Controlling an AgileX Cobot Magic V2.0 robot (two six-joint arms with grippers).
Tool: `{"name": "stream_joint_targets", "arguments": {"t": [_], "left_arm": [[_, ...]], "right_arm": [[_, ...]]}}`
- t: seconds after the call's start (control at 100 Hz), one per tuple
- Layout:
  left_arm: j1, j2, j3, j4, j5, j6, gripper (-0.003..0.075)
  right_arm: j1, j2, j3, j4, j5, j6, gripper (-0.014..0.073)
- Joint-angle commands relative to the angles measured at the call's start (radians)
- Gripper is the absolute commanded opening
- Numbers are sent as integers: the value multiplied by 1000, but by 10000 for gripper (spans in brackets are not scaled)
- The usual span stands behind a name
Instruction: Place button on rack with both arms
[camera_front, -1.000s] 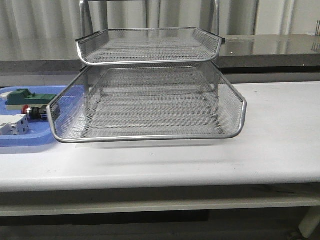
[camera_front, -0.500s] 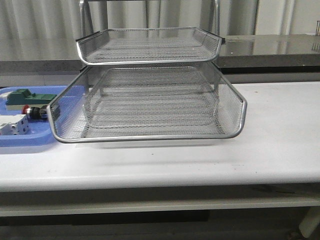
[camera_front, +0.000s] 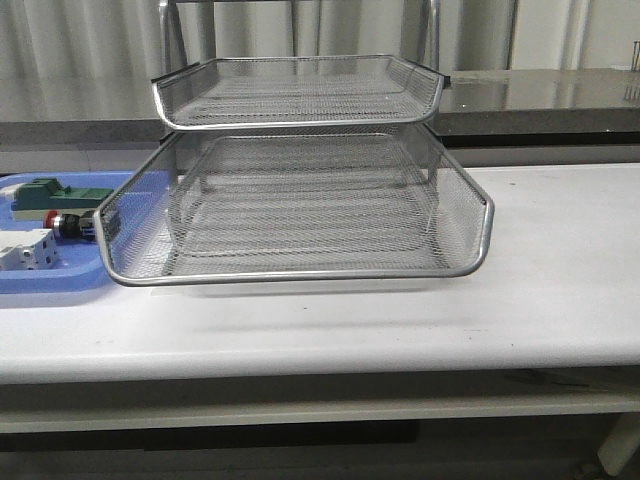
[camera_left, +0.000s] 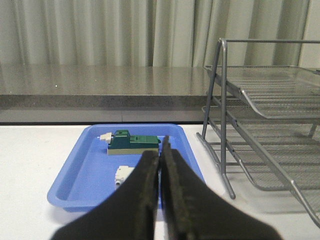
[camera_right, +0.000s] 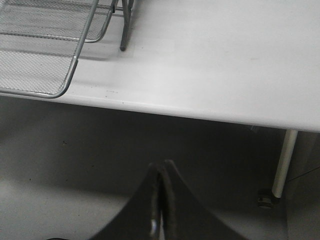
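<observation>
While both grippers (camera_left: 160, 159) (camera_right: 161, 172) sit closed and empty, the button (camera_front: 68, 224) lies untouched.

Pale grey-green curtains (camera_left: 100, 30) in vertical pleats across the whole back of the room. In front of them, a long dark grey stone-look counter (camera_front: 560, 95), polished, catching soft reflections of the curtain folds. Nearer, a white table (camera_front: 560, 270) with a smooth, faintly scuffed top and a rounded front edge; a lower white shelf or rail beneath it in the front view. One thin white table leg (camera_right: 283, 162) running down to a small dark foot. Dull grey floor (camera_right: 60, 165) below, in the table's shadow. Even, diffuse light, soft shadows only.
</observation>
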Motion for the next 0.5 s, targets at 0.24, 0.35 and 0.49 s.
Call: {"name": "stream_joint_targets", "arguments": {"t": [0.24, 0.35, 0.49], "left_arm": [[7, 18, -95, -98, 19, -8, 4], [7, 107, -214, -108, 153, -8, 4], [7, 277, -401, -108, 298, -8, 4]], "right_arm": [[-9, 4, -30, 4, -56, -1, -68], [-9, 4, -30, 4, -56, -1, -68], [-9, 4, -30, 4, -56, -1, -68]]}}
